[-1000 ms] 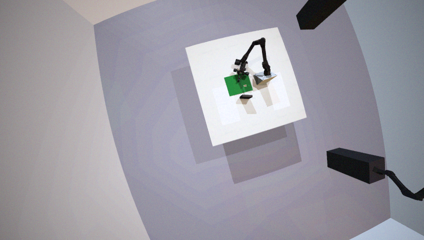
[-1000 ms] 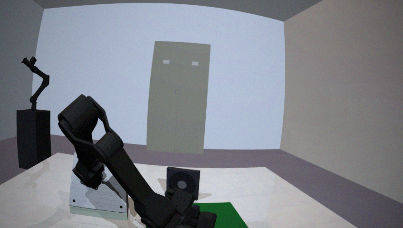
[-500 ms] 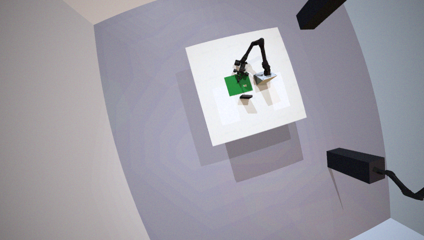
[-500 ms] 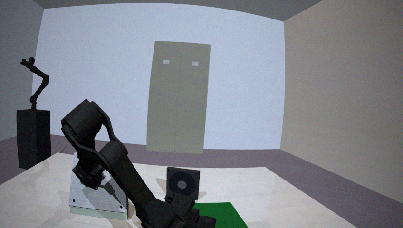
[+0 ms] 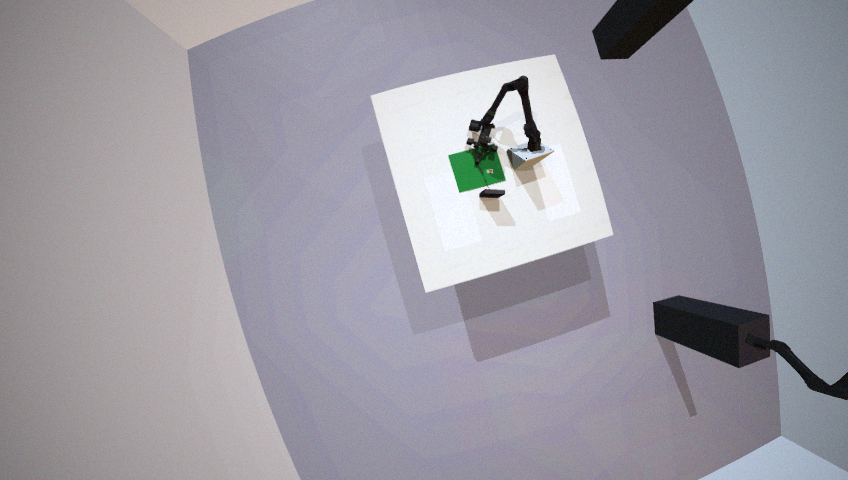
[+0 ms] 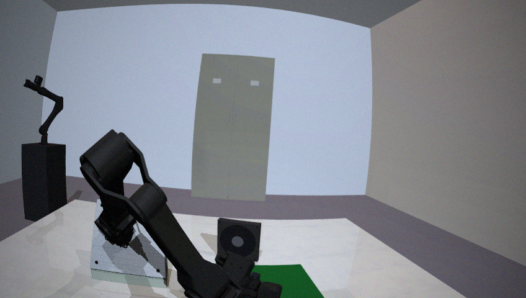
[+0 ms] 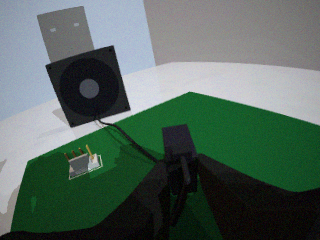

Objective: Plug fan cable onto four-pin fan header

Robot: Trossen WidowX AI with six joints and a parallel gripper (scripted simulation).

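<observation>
The green board (image 7: 234, 134) (image 5: 467, 172) (image 6: 291, 279) lies flat on the white table. The small pale four-pin fan header (image 7: 84, 163) (image 5: 489, 171) stands on the board, to the left in the wrist view. The black fan (image 7: 87, 87) (image 6: 237, 239) (image 5: 492, 193) stands upright just beyond the board's edge. Its thin black cable (image 7: 127, 136) runs across the board to the dark plug (image 7: 179, 150). My gripper (image 7: 180, 163) (image 5: 477, 155) is shut on the plug and holds it above the board, to the right of the header and apart from it.
The arm's grey base plate (image 6: 118, 254) (image 5: 526, 155) sits on the white table (image 5: 535, 237) beside the board. Dark pedestals are on the floor away from the table.
</observation>
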